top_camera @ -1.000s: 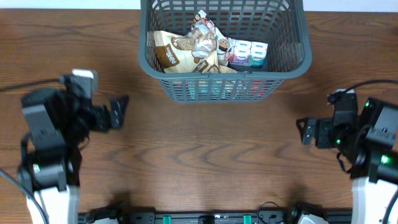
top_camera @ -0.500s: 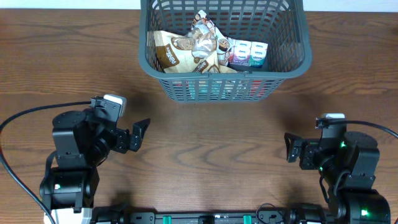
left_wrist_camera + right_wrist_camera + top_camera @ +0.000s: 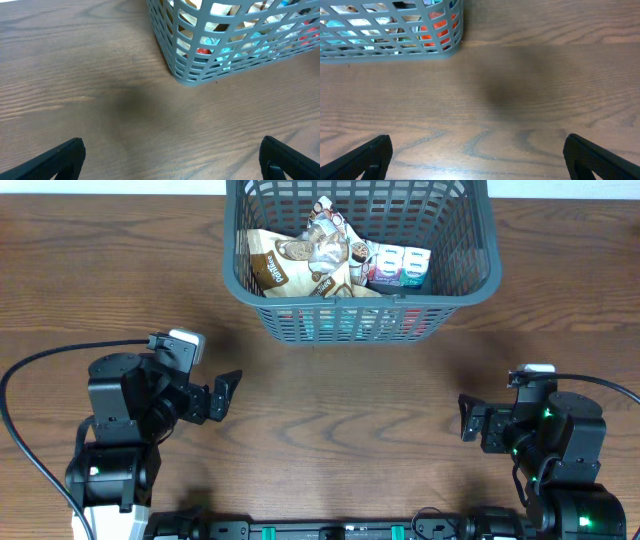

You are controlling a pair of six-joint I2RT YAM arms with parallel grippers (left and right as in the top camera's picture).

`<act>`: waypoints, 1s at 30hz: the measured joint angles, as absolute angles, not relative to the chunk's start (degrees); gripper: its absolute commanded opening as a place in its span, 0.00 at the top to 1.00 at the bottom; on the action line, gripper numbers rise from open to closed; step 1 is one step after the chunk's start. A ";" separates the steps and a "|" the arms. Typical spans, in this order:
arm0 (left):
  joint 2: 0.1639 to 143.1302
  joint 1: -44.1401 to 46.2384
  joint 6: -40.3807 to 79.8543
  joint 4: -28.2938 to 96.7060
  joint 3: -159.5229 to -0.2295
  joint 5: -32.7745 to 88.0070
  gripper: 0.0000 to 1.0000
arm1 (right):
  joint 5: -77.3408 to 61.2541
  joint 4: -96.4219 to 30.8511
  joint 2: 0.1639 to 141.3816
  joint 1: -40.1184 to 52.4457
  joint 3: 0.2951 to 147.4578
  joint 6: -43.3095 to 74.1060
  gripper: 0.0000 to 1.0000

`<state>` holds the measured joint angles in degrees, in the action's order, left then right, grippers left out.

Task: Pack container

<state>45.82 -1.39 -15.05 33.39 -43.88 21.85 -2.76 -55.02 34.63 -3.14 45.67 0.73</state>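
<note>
The dark grey lattice basket (image 3: 470,275) stands at the far middle of the table and holds several snack packets, among them a brown-and-cream bag (image 3: 300,260) and a white-and-blue pack (image 3: 400,265). Its near left corner shows in the left wrist view (image 3: 187,75), its near right corner in the right wrist view (image 3: 447,47). My left gripper (image 3: 222,395) is open and empty at the near left, well short of the basket. My right gripper (image 3: 468,420) is open and empty at the near right. In both wrist views the fingers stand wide apart over bare wood.
The brown wooden table (image 3: 340,420) stretches between the two arms. A black cable (image 3: 40,360) loops from the left arm, another (image 3: 600,380) from the right. A black rail runs along the table's near edge (image 3: 330,530).
One second ago both arms stood further out and higher; they have drawn inward and toward the near edge. In the last half second they barely moved. The basket and packets have not moved.
</note>
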 measured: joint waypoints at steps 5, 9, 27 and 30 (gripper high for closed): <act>46.04 -1.39 -15.05 33.39 -43.88 21.85 0.01 | -2.74 -55.02 34.65 -3.14 45.67 0.86 0.01; 46.09 -1.39 -15.05 33.39 -43.88 21.85 0.01 | -2.74 -55.02 34.63 -3.14 45.67 0.89 0.01; 46.39 -1.39 -15.05 33.39 -43.88 21.63 0.01 | -0.12 -39.07 3.90 5.76 28.84 0.82 0.01; 46.39 -1.39 -15.05 33.43 -43.88 21.63 0.01 | -0.08 -30.83 2.11 5.76 22.35 0.80 0.01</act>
